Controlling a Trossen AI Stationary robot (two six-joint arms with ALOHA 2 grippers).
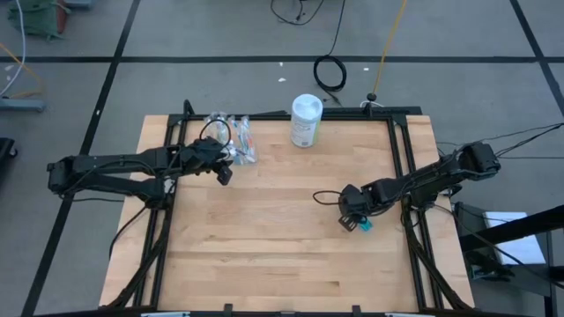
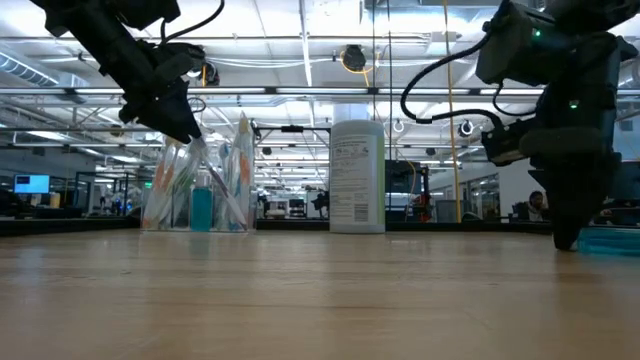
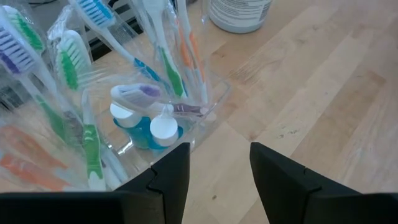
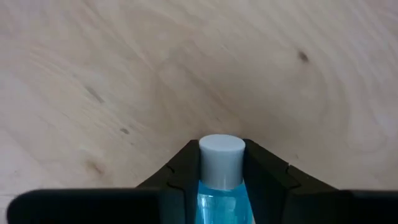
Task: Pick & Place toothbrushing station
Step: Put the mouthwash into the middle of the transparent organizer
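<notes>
A clear plastic cup stands at the table's far left, holding several toothbrushes and two teal tubes with white caps. It also shows in the low view. My left gripper is open just beside the cup's near side, its fingers clear of it; it also shows in the high view. My right gripper is low over the table's right half, shut on a third teal tube with a white cap. My right gripper pinches the teal tube by its white cap between its two fingers. The tube lies level, across the fingers. In the low view the tube is at table height; whether it rests on the wood I cannot tell.
A tall white canister with a pale label stands at the far edge, right of the cup. Black frame rails run along the table's sides. Bare wood fills the middle and near part.
</notes>
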